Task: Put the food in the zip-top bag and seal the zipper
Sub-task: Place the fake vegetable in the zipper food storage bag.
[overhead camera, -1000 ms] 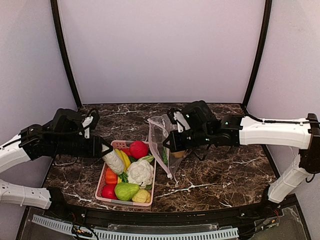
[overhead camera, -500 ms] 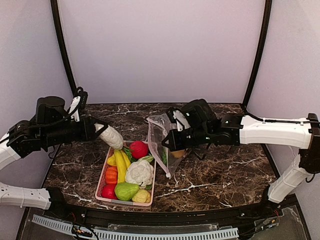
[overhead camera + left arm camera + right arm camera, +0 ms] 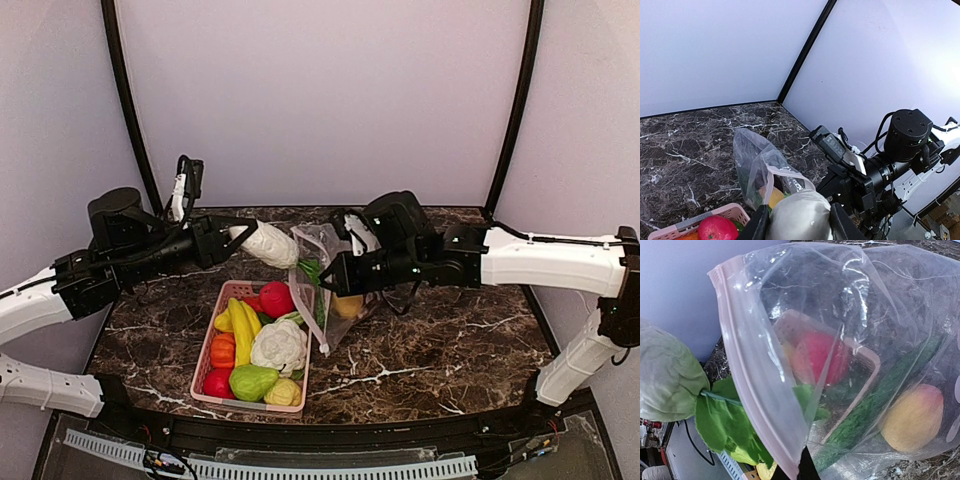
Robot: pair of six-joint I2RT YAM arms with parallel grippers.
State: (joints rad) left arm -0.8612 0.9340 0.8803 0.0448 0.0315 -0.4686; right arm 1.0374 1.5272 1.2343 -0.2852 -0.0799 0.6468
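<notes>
My left gripper [image 3: 232,240] [image 3: 800,227] is shut on a white radish [image 3: 268,243] [image 3: 799,212] and holds it in the air. Its green leaves [image 3: 310,270] [image 3: 725,425] hang at the mouth of the zip-top bag [image 3: 320,250] [image 3: 752,155] [image 3: 850,320]. My right gripper [image 3: 336,280] [image 3: 799,470] is shut on the bag's edge and holds the mouth open and raised. The pink zipper [image 3: 747,370] [image 3: 790,172] runs along the mouth. A green cucumber [image 3: 875,410] and a yellow-orange toy peach lie inside the bag.
The pink basket [image 3: 225,290] stands left of the bag, below the radish. It holds a banana [image 3: 240,330], a cauliflower [image 3: 280,345], a red fruit [image 3: 277,298] and several other toy foods. Black frame posts [image 3: 130,110] rise at the back corners.
My left gripper has lifted the radish out of the basket and carried it up and right to the bag's mouth. The right gripper has raised the bag a little.
</notes>
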